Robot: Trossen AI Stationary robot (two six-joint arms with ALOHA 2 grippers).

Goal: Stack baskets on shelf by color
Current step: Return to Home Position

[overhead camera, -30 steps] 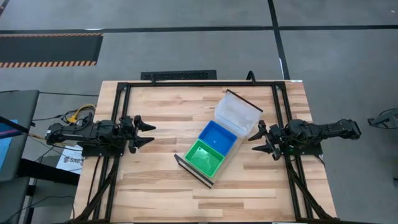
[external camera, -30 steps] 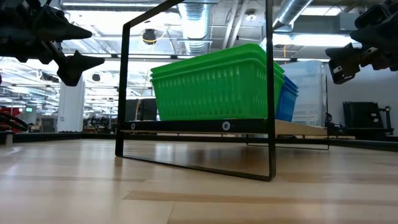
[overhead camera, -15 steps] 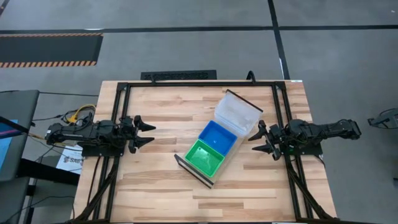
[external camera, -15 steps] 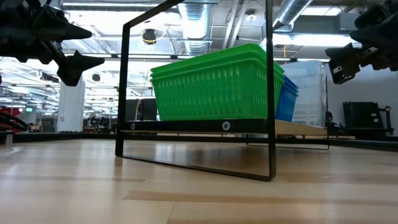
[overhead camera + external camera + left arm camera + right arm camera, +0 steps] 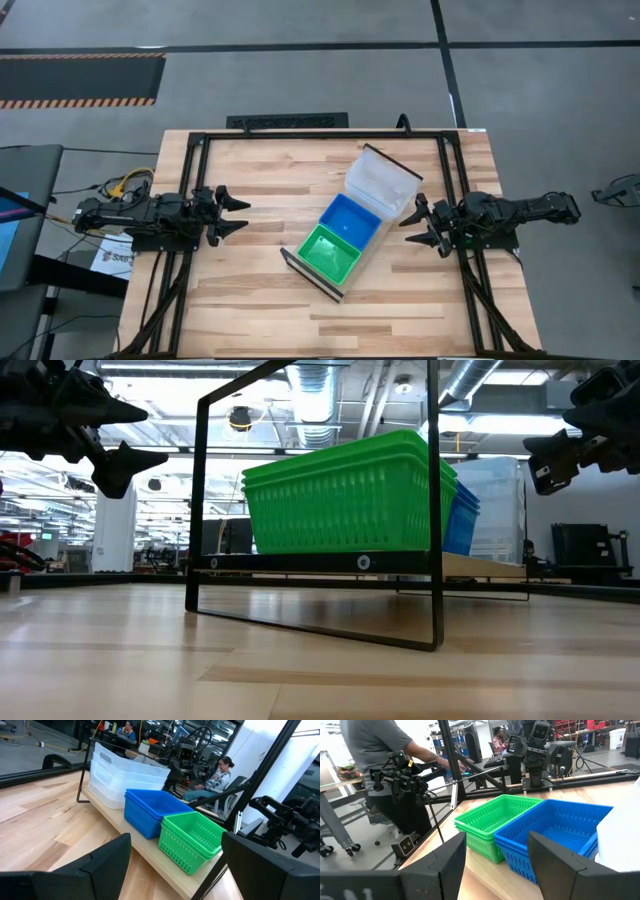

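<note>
Three stacks of baskets stand by their bottoms on the shelf [image 5: 372,248], which lies slantwise on the table's middle: green [image 5: 330,251] at its near end, blue [image 5: 350,221] in the middle, clear [image 5: 383,181] at its far end. All three also show in the left wrist view: green [image 5: 192,841], blue [image 5: 152,809], clear [image 5: 125,775]. My left gripper [image 5: 238,215] hovers open over the table's left side, above the surface. My right gripper [image 5: 416,225] hovers open at the right, just beside the shelf. Neither touches anything.
The shelf's black end frame [image 5: 320,510] stands upright near the low camera. A black metal frame [image 5: 320,135] runs around the slatted tabletop. People sit and stand in the room beyond the table [image 5: 375,750]. Bare wood lies on the table's left and near parts.
</note>
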